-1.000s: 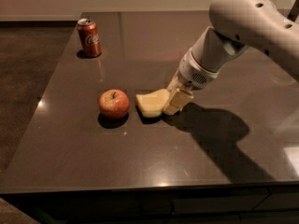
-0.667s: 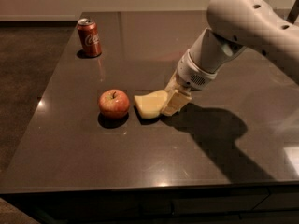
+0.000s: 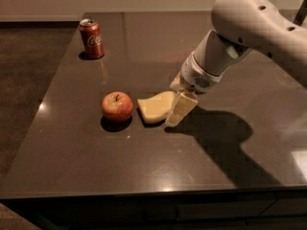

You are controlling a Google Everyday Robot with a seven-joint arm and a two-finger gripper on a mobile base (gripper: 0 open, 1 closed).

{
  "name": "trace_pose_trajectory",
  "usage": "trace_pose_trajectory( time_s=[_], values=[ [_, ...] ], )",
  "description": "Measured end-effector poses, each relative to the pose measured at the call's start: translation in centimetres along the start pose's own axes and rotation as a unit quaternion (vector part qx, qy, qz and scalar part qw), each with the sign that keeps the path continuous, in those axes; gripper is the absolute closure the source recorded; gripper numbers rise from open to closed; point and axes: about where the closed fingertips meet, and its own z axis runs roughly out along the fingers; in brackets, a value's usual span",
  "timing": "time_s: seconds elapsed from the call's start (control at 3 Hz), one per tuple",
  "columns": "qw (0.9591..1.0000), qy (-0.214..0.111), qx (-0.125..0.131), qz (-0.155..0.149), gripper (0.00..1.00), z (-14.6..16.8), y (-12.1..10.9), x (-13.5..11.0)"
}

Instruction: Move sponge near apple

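Observation:
The red apple (image 3: 117, 106) with yellowish patches stands on the dark table (image 3: 144, 162), left of centre. The pale yellow sponge (image 3: 154, 107) is just right of it, a narrow gap apart, with its left end on the table and its right end tilted up. My gripper (image 3: 175, 107) comes down from the upper right and is open around the sponge's right end. One pale blocky finger (image 3: 182, 108) shows in front of the sponge; the other is mostly hidden behind it.
A red soda can (image 3: 91, 38) stands upright near the table's far left corner. My white arm (image 3: 249, 28) reaches in from the upper right and casts a shadow on the table to the right of the sponge. The table's front edge runs along the bottom.
The gripper has opened around the sponge. The apple and the can have not moved.

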Motion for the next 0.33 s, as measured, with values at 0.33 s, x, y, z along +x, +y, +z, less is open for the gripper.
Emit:
trace_pose_trajectory(
  time_s=[0.33],
  values=[
    [1.0, 0.0, 0.0, 0.0, 0.0, 0.01, 0.0, 0.0]
  ],
)
